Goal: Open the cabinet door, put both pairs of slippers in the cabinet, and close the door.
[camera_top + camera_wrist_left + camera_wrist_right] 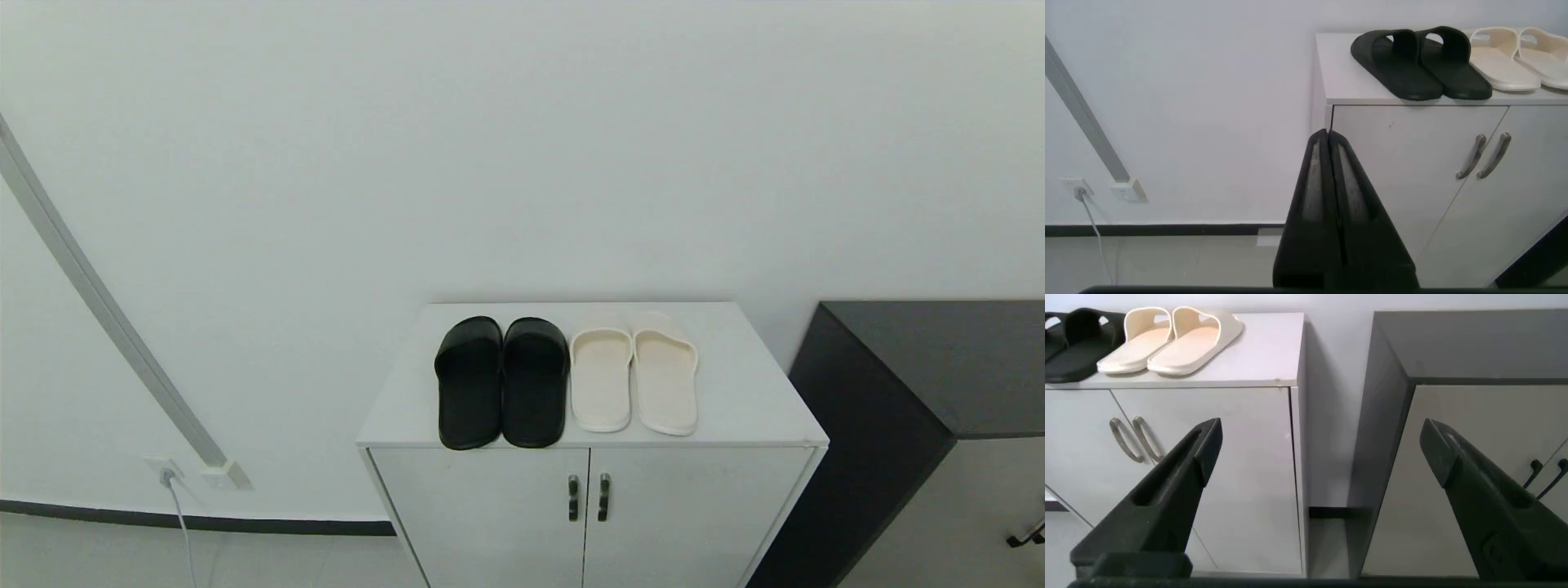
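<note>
A pair of black slippers [500,382] and a pair of cream slippers [634,382] lie side by side on top of a white cabinet [751,408]. Both cabinet doors are closed, with two dark handles [588,496] at the middle seam. In the left wrist view, my left gripper [1328,143] is shut with nothing held, low and to the left of the cabinet, with the black slippers [1421,64] above it. In the right wrist view, my right gripper [1319,441] is open wide, off the cabinet's right corner, with the cream slippers [1167,339] and door handles [1131,439] off to its side.
A dark grey cabinet [914,384] stands right of the white one, a narrow gap between them. A white wall runs behind. At the lower left, a wall socket with a plugged cable [167,474] sits under a slanted grey conduit [98,302].
</note>
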Controlling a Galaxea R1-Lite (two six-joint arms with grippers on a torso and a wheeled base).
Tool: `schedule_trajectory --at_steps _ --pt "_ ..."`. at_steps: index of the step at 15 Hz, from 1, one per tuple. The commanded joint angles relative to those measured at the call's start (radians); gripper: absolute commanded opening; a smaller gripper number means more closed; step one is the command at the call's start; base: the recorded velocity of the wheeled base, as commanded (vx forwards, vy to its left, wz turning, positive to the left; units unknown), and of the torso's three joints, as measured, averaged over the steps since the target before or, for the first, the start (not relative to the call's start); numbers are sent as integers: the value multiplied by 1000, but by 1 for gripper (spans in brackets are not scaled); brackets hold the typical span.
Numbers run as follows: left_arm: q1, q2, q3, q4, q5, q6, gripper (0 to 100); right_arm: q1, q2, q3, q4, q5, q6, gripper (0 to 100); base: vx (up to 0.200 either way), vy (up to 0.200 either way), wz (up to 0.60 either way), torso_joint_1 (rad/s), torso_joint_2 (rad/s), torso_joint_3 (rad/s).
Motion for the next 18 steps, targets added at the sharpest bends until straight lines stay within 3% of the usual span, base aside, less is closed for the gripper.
schedule_trajectory --at_steps 1,8,10,13,15,18 --pt "0 1 -1 0 0 0 0 0 1 0 -1 1 -2 100 0 0 0 0 0 0" --pt "0 1 0 0 0 -2 0 -3 46 -23 -7 -2 -3 100 0 0 0 0 0 0" --pt "0 1 0 0 0 -2 0 -2 221 -296 62 1 140 100 0 0 0 0 0 0" --pt "0 1 0 0 2 -3 0 3 323 -201 139 70 69 100 0 0 0 0 0 0" --pt "0 1 0 0 2 -2 0 8 388 -179 117 167 51 100 0 0 0 0 0 0" --pt "0 1 0 0 2 -2 0 17 578 -195 24 200 31 100 0 0 0 0 0 0"
